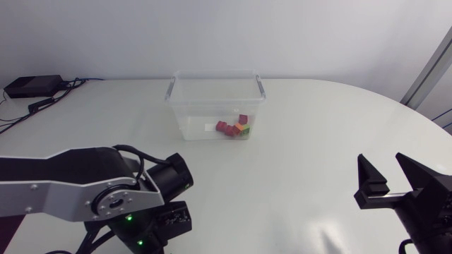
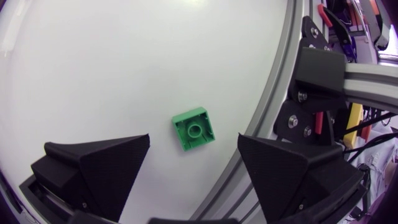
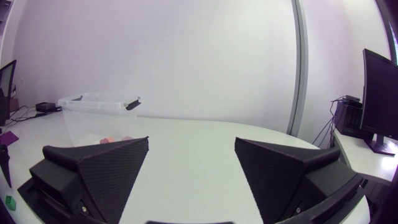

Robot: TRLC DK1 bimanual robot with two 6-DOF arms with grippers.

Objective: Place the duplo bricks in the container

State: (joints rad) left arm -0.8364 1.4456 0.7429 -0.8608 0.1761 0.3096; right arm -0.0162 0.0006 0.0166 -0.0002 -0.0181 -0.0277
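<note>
Left wrist view: green brick between spread fingers

Between the widely spread fingers of the left end effector (image 2: 194, 138), a green duplo brick (image 2: 194, 129) is seen lying on the white counter (image 2: 124, 62), near its edge and touched by neither finger. The right end effector (image 1: 388, 169) is likewise held spread, with nothing gripped. Farther back, the clear container (image 1: 215, 99) is set on the counter, with several bricks (image 1: 233, 128), red ones among them, gathered by its near wall.

White tabletop (image 2: 112, 56), bright bricks
The loose brick (image 2: 194, 129) was green and the left end effector (image 2: 193, 138) matte black; the clear container (image 1: 215, 73) showed red bricks (image 1: 226, 128), a maroon brick (image 1: 243, 119) and a yellow-green brick (image 1: 244, 130).
</note>
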